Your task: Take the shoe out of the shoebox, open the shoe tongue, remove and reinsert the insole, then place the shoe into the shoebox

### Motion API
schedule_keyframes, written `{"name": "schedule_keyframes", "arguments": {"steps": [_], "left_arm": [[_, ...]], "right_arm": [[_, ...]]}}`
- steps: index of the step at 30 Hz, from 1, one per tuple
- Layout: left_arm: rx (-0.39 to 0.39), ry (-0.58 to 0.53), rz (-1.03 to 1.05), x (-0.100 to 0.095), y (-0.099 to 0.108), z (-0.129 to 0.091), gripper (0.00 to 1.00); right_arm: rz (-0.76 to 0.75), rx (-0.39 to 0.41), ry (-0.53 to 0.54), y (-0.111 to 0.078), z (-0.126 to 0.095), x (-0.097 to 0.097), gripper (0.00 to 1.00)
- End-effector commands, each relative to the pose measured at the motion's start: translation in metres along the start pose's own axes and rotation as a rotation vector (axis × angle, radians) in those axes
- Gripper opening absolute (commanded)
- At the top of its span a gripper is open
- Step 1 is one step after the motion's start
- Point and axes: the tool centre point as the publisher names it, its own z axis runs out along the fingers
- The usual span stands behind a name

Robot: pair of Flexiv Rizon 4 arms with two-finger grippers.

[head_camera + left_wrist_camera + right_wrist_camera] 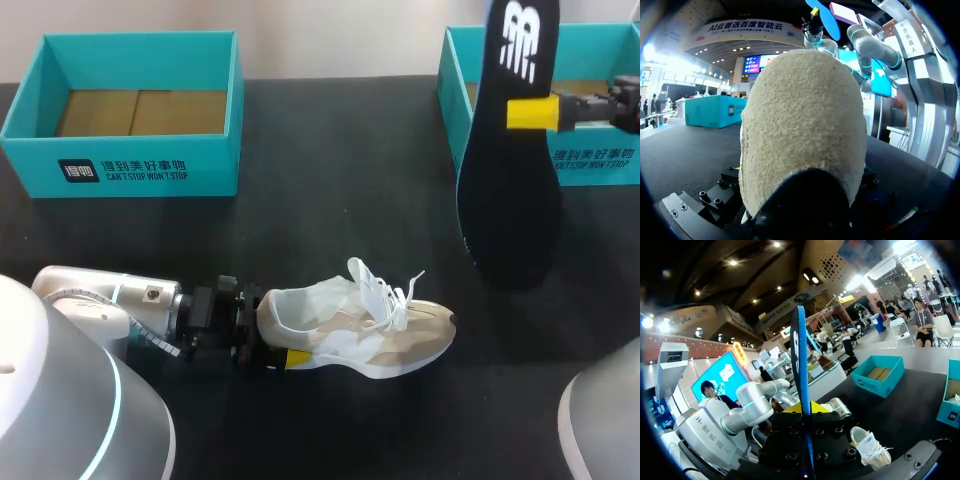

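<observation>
A beige and white shoe with loose white laces lies on its sole on the black table, toe pointing right. My left gripper is at its heel, fingers spread wide on either side and shut on it; the heel fills the left wrist view. A black insole with a white logo hangs upright above the table at the right, clear of the shoe. My right gripper is shut on its edge. The insole shows edge-on between the yellow tips in the right wrist view, with the shoe below.
One teal shoebox stands open at the back left, with brown cardboard inside. A second teal shoebox stands at the back right, just behind the hanging insole. Between them lies bare black table.
</observation>
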Motion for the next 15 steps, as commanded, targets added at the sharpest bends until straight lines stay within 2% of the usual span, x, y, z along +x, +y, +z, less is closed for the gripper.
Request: {"name": "schedule_keyframes", "arguments": {"steps": [1,15], "left_arm": [[0.001,-0.003,0.0,-0.0007,0.0021,-0.0001,0.0],[0.001,-0.003,0.0,-0.0007,0.0021,-0.0001,0.0]], "right_arm": [[0.012,-0.037,-0.029,-0.0175,-0.0001,0.01,0.0],[0.011,-0.037,-0.01,-0.0216,0.0018,0.0102,0.0]]}}
